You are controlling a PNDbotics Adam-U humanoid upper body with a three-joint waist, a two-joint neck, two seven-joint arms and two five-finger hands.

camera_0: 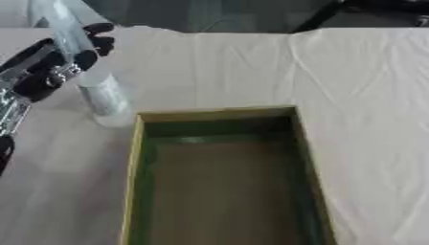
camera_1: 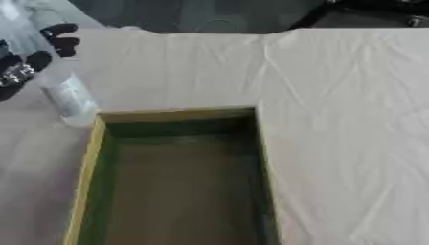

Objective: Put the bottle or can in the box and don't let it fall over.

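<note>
Left hand [camera_0: 52, 64]: reaching in from the left edge, its dark fingers curling round the upper part of the bottle.
Bottle [camera_0: 94, 81]: clear plastic, tilting in the hand's grasp, its base sitting just outside the box's far left corner.
Box [camera_0: 132, 182]: lying below and to the right of the hand, yellow-rimmed, green inside, open.
Tablecloth [camera_0: 360, 119]: pale, creased, spreading rightward from the hand.
Room [camera_0: 218, 14]: showing dark beyond the table's far edge.

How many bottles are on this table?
1: a clear bottle, tilted, held in the robot's left hand just beyond the box's far left corner. None shows inside the box.
</note>
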